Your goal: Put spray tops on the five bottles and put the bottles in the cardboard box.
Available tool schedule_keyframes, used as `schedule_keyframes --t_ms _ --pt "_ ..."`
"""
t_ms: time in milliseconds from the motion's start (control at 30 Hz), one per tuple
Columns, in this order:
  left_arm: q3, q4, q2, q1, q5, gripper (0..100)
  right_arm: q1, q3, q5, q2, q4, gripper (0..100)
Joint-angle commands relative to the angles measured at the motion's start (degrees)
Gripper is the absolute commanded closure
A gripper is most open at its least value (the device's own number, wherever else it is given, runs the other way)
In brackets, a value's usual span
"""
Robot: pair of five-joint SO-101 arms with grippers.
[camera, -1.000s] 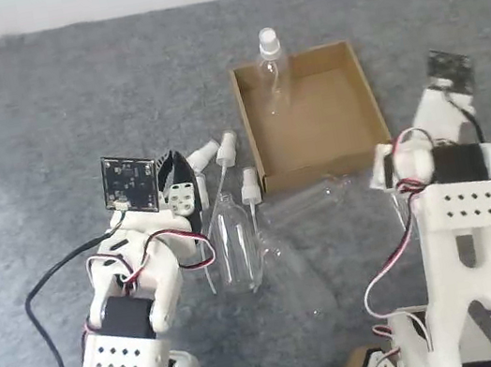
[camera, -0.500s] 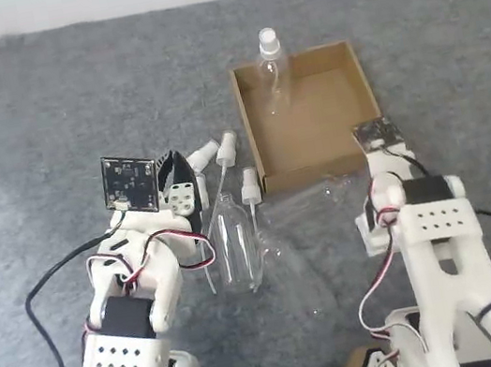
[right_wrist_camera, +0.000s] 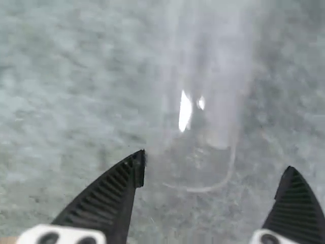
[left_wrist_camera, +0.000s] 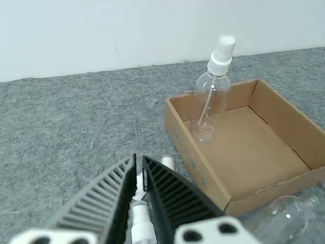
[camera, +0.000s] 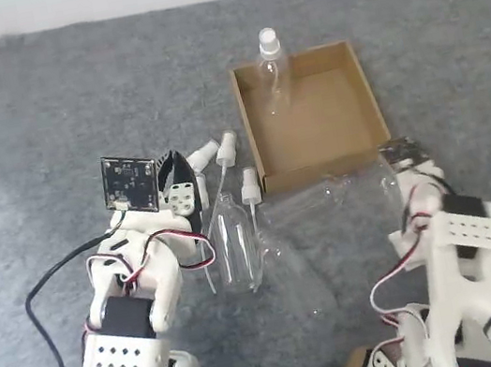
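Observation:
A capped clear bottle (camera: 273, 69) (left_wrist_camera: 210, 86) stands in the far left corner of the cardboard box (camera: 359, 97) (left_wrist_camera: 195, 150). Four uncapped clear bottles lie on the carpet in front of the box: one (camera: 232, 243) beside the left arm, one (camera: 310, 199) along the box's front wall, one (camera: 292, 275) nearer the front, one at the right gripper. Four white spray tops (camera: 228, 147) lie left of the box. My left gripper (left_wrist_camera: 139, 165) is shut well above the spray tops (left_wrist_camera: 139, 226). My right gripper (right_wrist_camera: 213, 168) is open, its jaws either side of a lying clear bottle (right_wrist_camera: 208, 101).
Grey carpet covers the table. The right arm (camera: 455, 237) stands just in front of the box's near right corner. A black cable (camera: 42, 295) loops left of the left arm. Bare carpet stretches to the far left.
The right arm has swung from beside the box's right wall toward the front and lowered near the box's front right corner. The left arm and the loose parts have kept still.

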Motion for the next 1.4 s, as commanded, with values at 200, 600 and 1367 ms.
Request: schedule_keyframes --t_ms 200,600,1367 --pt "-25.5 18.1 21.1 -7.6 -2.9 99 22.5 -10.0 14.1 0.1 -0.5 69.6" --pt "-41.2 29.7 42.3 -12.7 -3.6 99 7.4 -27.2 16.4 0.1 14.9 60.1" --pt "-37.4 22.9 51.3 -12.7 -3.6 99 -4.6 -33.3 18.1 30.5 13.1 65.3"
